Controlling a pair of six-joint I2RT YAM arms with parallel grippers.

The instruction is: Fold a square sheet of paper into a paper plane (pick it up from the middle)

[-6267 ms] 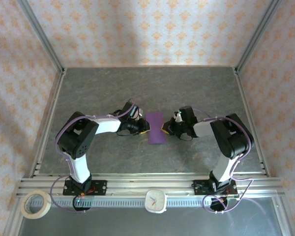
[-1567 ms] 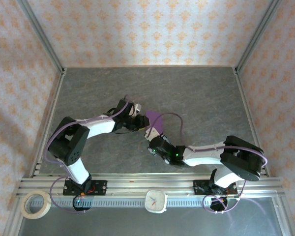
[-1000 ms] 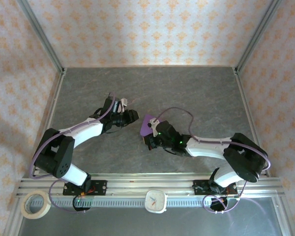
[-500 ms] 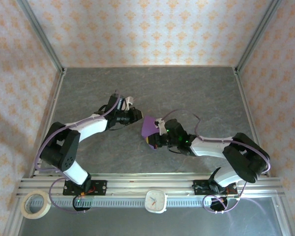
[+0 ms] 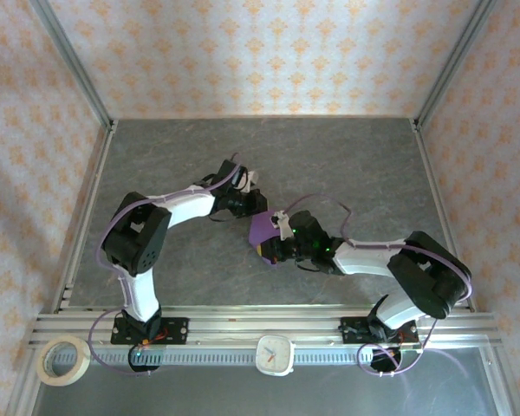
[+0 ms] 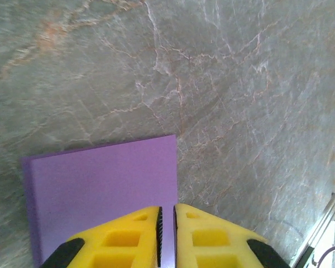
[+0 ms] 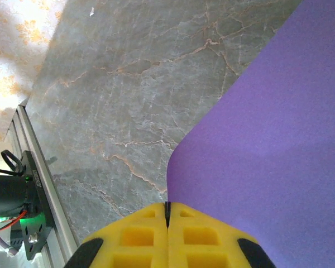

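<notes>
Currently paper [image 5: 261, 229] gripped by right pincer [image 7: 167, 206].

The purple sheet of paper [image 5: 261, 228] is bent and sits near the middle of the surface [image 5: 156, 156]. One edge is clamped between the right fingers [image 7: 139, 234], and the sheet bows slightly.

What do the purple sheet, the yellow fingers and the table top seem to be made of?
Purple sheet: thin matte paper, probably; it curves in the right wrist view and its edges are sharp. Yellow fingers: seemingly moulded plastic or foam, matte, with square hollows. Table top: grey-green, stone-like veins; real stone or a printed laminate, I cannot tell.
</notes>
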